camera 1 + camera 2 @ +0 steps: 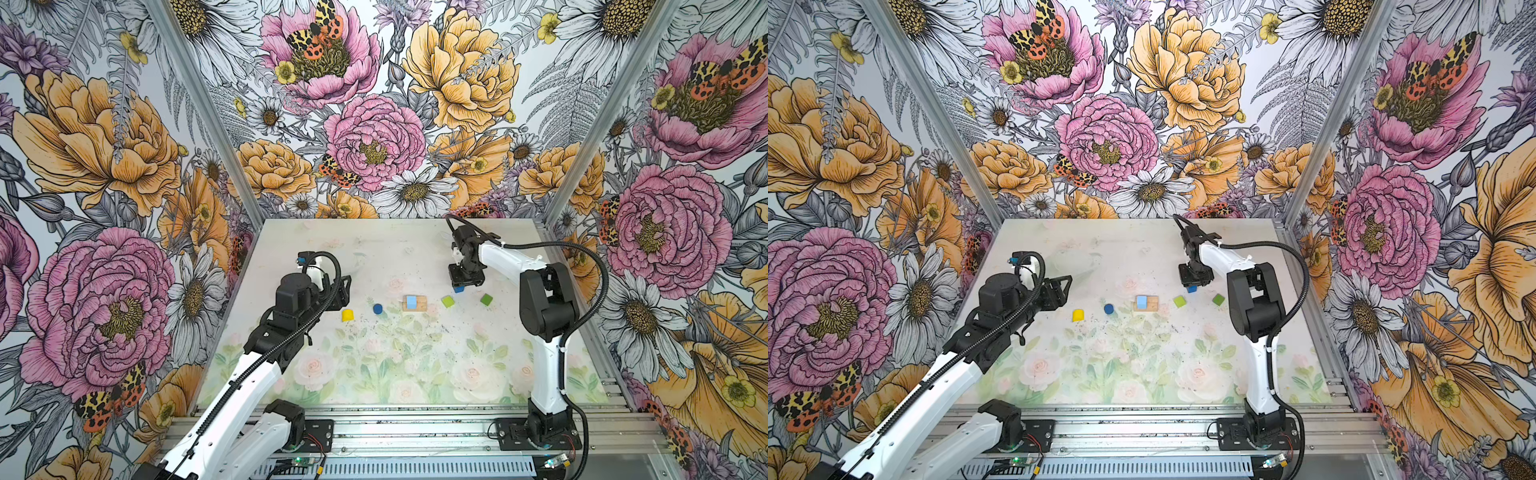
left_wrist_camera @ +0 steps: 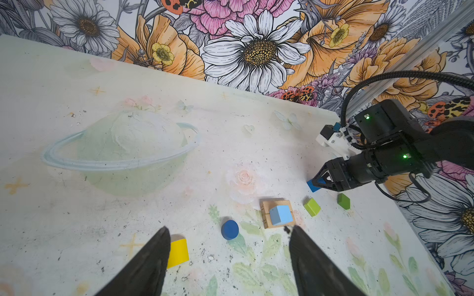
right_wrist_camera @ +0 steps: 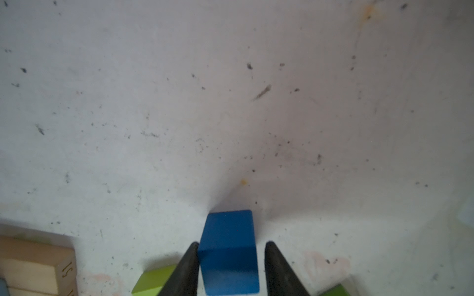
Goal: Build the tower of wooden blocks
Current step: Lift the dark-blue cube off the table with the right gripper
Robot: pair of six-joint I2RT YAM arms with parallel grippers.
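Two tan bars (image 1: 421, 306) lie side by side at mid-table with a light blue cube (image 1: 411, 301) on them. My right gripper (image 3: 232, 243) points down over a dark blue cube (image 3: 228, 246) that rests on the table. The cube sits between its fingers: one finger touches it and a thin gap shows at the other. A light green cube (image 1: 447, 301) and a darker green cube (image 1: 486, 299) lie close by. A blue cylinder (image 1: 377, 308) and a yellow half-round (image 1: 348, 315) lie to the left. My left gripper (image 2: 229, 228) hovers open and empty above those two.
The floral walls close in the table at the back and on both sides. The right arm's elbow (image 1: 546, 303) stands just right of the darker green cube. A faded planet print (image 2: 120, 148) covers the far left of the mat (image 1: 415, 365).
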